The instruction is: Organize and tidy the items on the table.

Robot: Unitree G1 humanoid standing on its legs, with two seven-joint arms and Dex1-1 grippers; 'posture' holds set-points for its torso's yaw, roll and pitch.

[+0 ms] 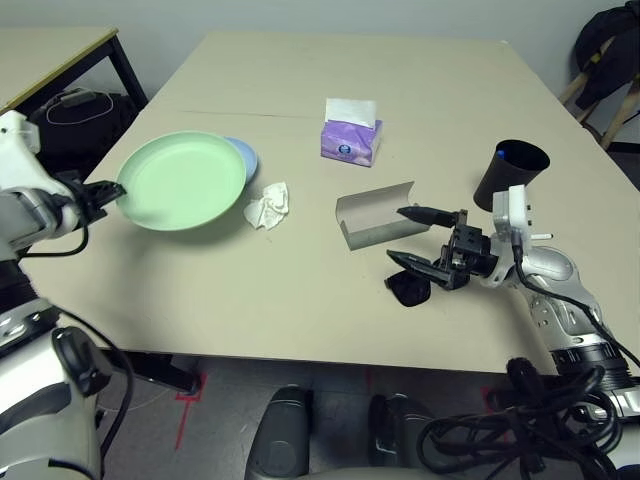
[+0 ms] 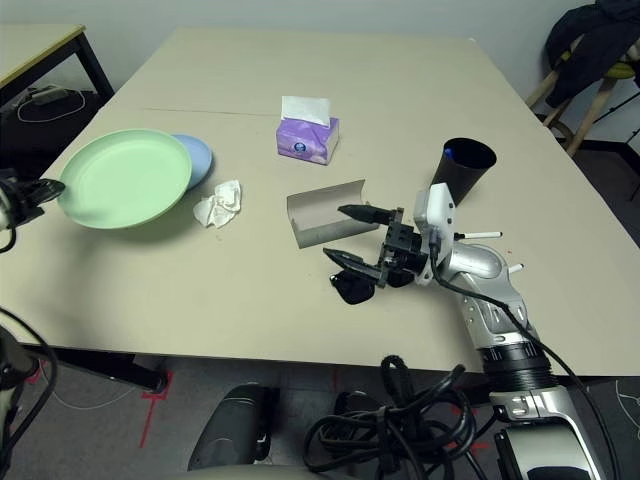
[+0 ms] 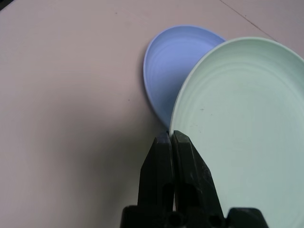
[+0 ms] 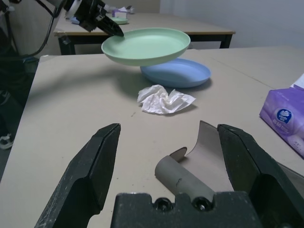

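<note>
I see the large beige rectangular surface (image 1: 300, 300), smooth and matte, with a thin seam line running across its far half. On it near my left lies a pale blue round plate (image 1: 244, 155), flat on the top. Just beside that plate sits a crumpled white tissue (image 1: 267, 207). Farther back, near the middle, stands a purple tissue box (image 1: 351, 141) with a white sheet sticking up. Nearer me, a grey oblong glasses case (image 1: 375, 217) lies open. Just in front of it rest black sunglasses (image 1: 408, 288). To the right stands a black cup (image 1: 511, 175), tilted, with something blue inside.
</note>
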